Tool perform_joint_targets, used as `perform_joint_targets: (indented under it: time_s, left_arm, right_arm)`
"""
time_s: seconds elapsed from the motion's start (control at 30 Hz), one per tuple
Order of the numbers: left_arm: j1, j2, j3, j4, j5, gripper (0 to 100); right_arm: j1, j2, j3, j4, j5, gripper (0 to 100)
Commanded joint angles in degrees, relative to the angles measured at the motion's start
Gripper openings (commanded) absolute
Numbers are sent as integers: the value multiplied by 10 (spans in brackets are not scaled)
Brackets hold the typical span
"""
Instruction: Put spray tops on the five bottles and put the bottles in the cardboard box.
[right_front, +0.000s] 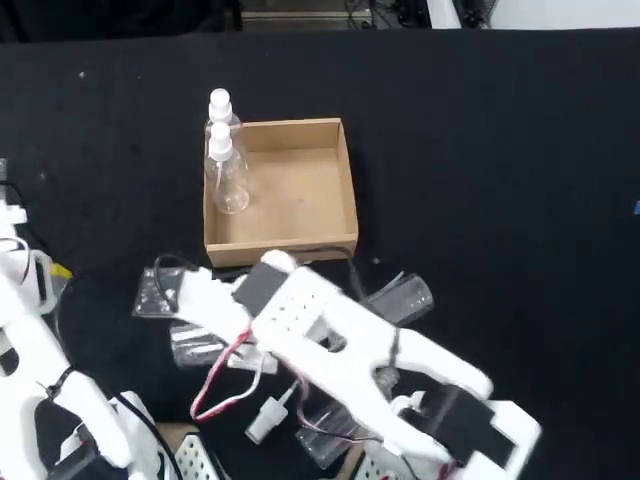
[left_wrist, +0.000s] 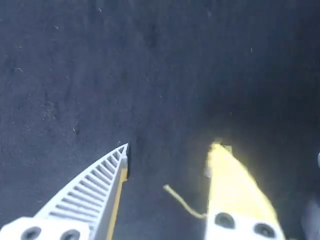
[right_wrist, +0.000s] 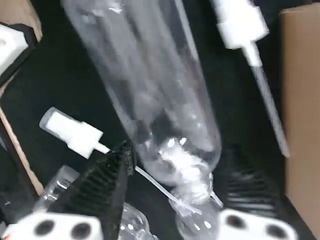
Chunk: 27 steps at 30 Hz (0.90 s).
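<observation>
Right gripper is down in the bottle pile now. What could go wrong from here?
1. The right gripper straddles a clear bottle lying among others; smooth and round, it may slip or roll as the jaws close.
2. A loose spray top lies beside one finger, its thin tube reaching between the jaws; it could get pinched.
3. The cardboard box is close; a lift might nudge it and tip the capped bottles standing at its wall.

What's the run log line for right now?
right gripper open around lying bottle | left gripper open above table | two topped bottles upright at cardboard box
</observation>
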Motion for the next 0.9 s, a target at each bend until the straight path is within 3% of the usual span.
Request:
perform_joint_targets:
  time_s: [0.0, 0.17, 0.3, 0.43, 0.6, 0.87]
  left_arm:
    - [-8, -12, -20, 18, -62, 242]
    - [-7, -13, -20, 19, -116, 228]
    - [36, -37, -21, 51, -143, 228]
    - [141, -120, -21, 133, -155, 226]
    - [324, -202, 2, 207, -155, 228]
    - [508, -128, 37, 231, -98, 229]
  right_arm:
    - [-10, -5, -62, 8, -19, 319]
    - [-5, -91, -80, 84, -18, 319]
    - [82, -167, -79, 153, -7, 319]
    - [258, -220, -78, 213, 71, 319]
    - [464, -275, -42, 217, 160, 319]
    - [621, -379, 145, 153, 253, 319]
